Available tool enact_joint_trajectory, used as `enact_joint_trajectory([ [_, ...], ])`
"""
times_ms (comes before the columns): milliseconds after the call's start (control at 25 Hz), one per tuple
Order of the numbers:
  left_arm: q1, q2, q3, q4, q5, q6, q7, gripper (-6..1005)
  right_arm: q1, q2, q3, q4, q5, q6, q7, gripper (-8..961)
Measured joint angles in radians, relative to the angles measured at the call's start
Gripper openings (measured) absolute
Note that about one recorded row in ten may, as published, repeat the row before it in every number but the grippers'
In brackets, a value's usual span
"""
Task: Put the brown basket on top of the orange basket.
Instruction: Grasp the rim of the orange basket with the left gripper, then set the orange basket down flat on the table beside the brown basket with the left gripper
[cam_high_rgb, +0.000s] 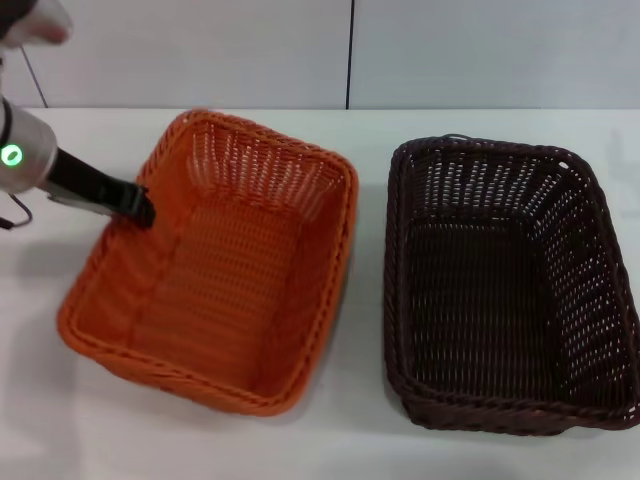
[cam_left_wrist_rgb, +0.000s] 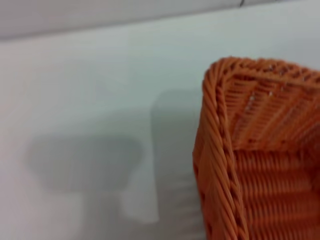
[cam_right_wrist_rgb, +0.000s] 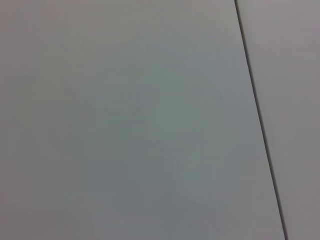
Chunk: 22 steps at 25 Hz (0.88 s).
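Note:
The orange basket (cam_high_rgb: 215, 265) stands on the white table at the left, empty and upright. The brown basket (cam_high_rgb: 505, 285) stands beside it at the right, empty, with a gap between them. My left gripper (cam_high_rgb: 140, 206) reaches in from the left and sits at the orange basket's left rim, about midway along it. The left wrist view shows a rim corner of the orange basket (cam_left_wrist_rgb: 260, 150) close up, and none of my fingers. My right gripper is out of view; its wrist view shows only a pale wall.
The white table (cam_high_rgb: 360, 420) runs under both baskets, with bare surface in front of them and at the left. A pale wall with a dark vertical seam (cam_high_rgb: 350, 55) stands behind the table.

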Motion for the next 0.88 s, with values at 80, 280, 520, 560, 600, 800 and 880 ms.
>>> enact_joint_trajectory([
  [80,0.0,0.008,-0.002,0.05,0.0,0.022,0.008,185,0.0,0.0,0.0,0.0,0.0,0.0,0.0,541],
  [280,-0.004,0.024,-0.004,0.133,0.0,0.064,0.025,184,-0.002,0.0,-0.001,0.006,0.0,0.001,0.0,541],
  [520,-0.051,0.063,-0.05,0.235,-0.005,0.188,0.122,181,-0.004,0.001,-0.005,0.009,0.0,0.001,0.0,541],
  [560,-0.074,0.069,-0.077,0.242,-0.004,0.226,0.16,180,-0.004,0.001,-0.006,0.009,0.0,0.001,0.0,541],
  [600,-0.074,0.069,-0.077,0.242,-0.004,0.226,0.16,179,-0.005,0.002,-0.004,0.012,0.0,0.002,0.0,541],
  [800,-0.162,0.075,-0.121,0.237,-0.003,0.356,0.261,177,-0.008,0.003,-0.001,0.024,0.0,0.002,0.0,541],
  [880,-0.162,0.075,-0.121,0.237,-0.003,0.356,0.261,177,-0.008,0.003,-0.002,0.026,0.0,0.002,0.0,541],
])
